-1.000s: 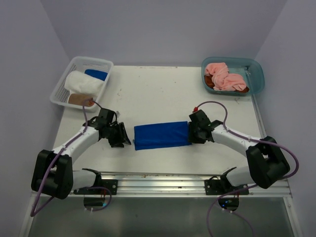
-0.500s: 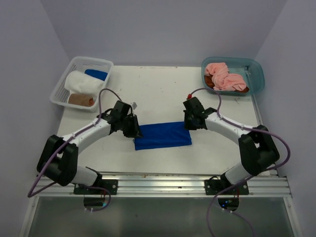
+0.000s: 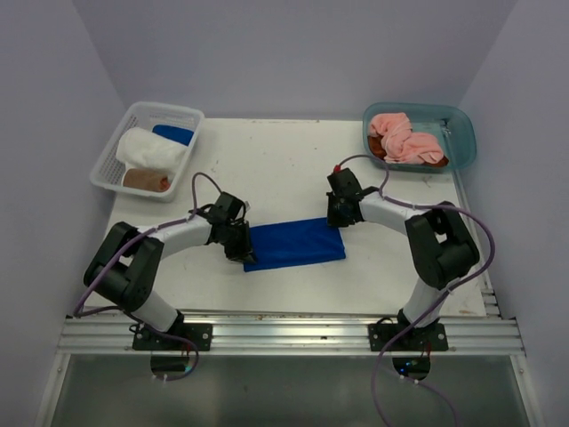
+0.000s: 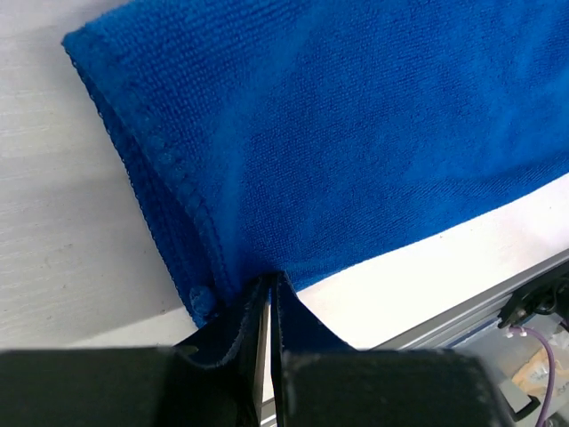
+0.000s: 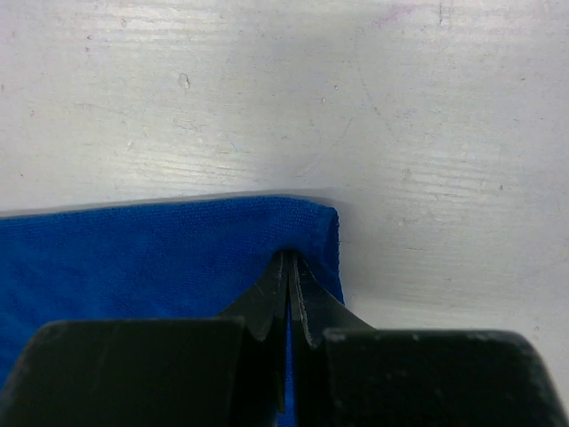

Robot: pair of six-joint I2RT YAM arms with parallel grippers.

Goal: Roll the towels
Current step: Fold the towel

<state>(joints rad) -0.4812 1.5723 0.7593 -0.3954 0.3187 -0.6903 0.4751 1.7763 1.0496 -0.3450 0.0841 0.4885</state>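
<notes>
A folded royal blue towel (image 3: 293, 243) lies flat on the white table between my two arms. My left gripper (image 3: 242, 252) is at its left end, jaws shut on the near left corner of the blue towel (image 4: 356, 133), fingertips pinching the hem (image 4: 269, 277). My right gripper (image 3: 336, 220) is at the far right corner, jaws shut on the blue towel (image 5: 142, 258) near its folded edge (image 5: 289, 258). More towels sit in the containers: a white one (image 3: 147, 147), a blue one (image 3: 172, 133) and a brown one (image 3: 145, 181) in the basket, a pink one (image 3: 404, 138) in the tub.
The white mesh basket (image 3: 191, 114) stands at the back left corner and the teal tub (image 3: 462, 133) at the back right. A metal rail (image 3: 293, 327) runs along the table's near edge. Purple cables loop over both arms.
Both arms swung in to the towel's ends and both grippers went from open to shut on its corners. The towel now lies slightly skewed.
</notes>
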